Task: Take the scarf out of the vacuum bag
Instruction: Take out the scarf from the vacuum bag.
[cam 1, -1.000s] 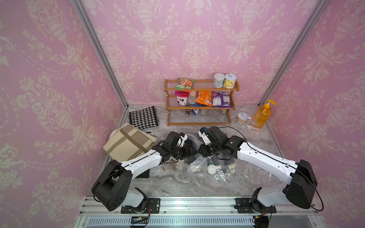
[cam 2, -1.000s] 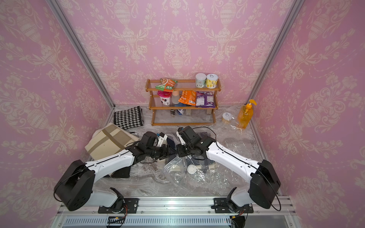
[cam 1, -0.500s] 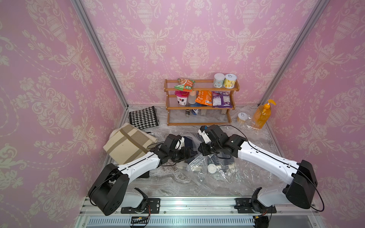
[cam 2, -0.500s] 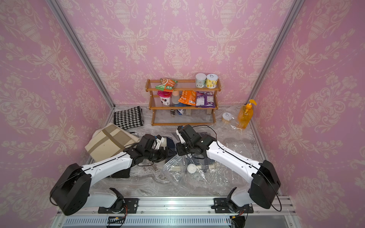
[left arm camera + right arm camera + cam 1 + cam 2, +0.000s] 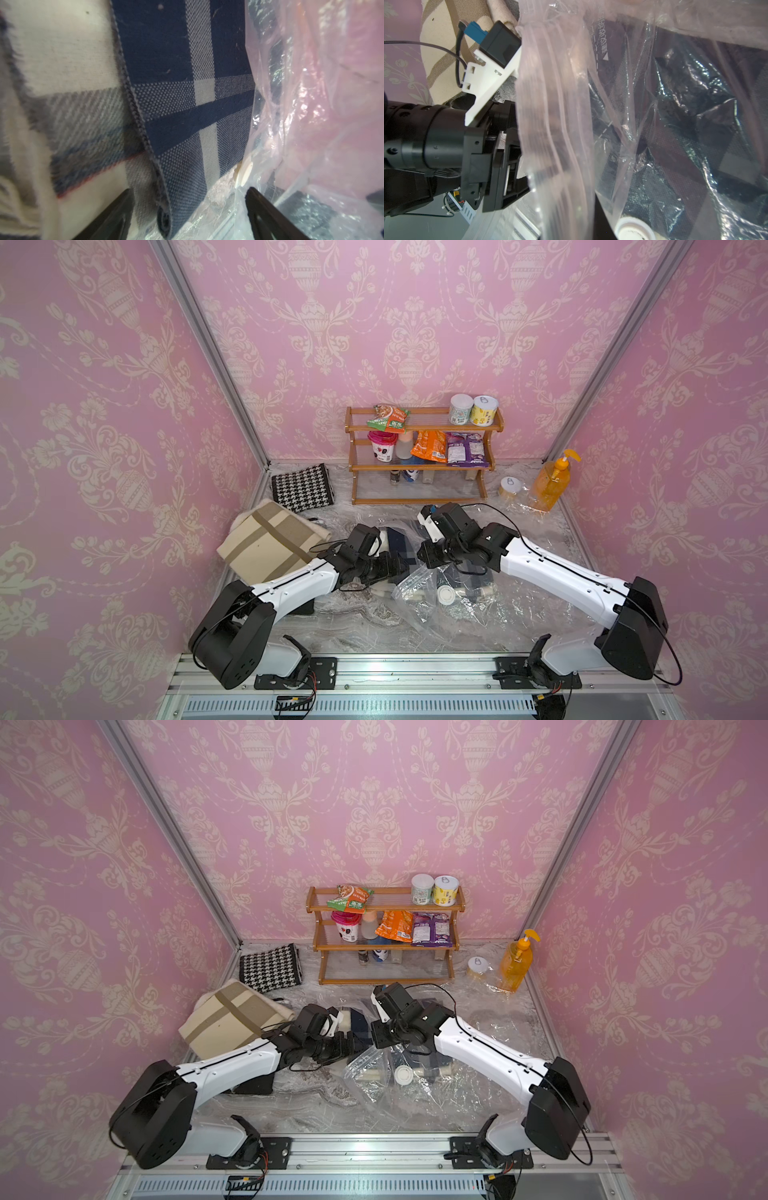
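The left gripper (image 5: 188, 195) is closing but still wider open than a second ago, its fingers straddling the edge of the navy scarf (image 5: 176, 62). The right gripper (image 5: 424, 562) is pinching the mouth of the vacuum bag (image 5: 469, 614), which is lying at six o'clock from the rack (image 5: 419, 466), scarf poking out at ten o'clock

Free at the front, over the bare table (image 5: 357, 626) between vacuum bag (image 5: 469, 614) and rail (image 5: 415, 664). Free but narrow before the wooden rack (image 5: 419, 466). Blocked at the left by the beige blanket (image 5: 270, 545) and the checked cloth (image 5: 302, 488) behind it. Blocked in the back right corner by soap bottle (image 5: 550, 485) and small can (image 5: 510, 486). Almost closed in the middle, between left arm (image 5: 299, 583) and right arm (image 5: 557, 572).
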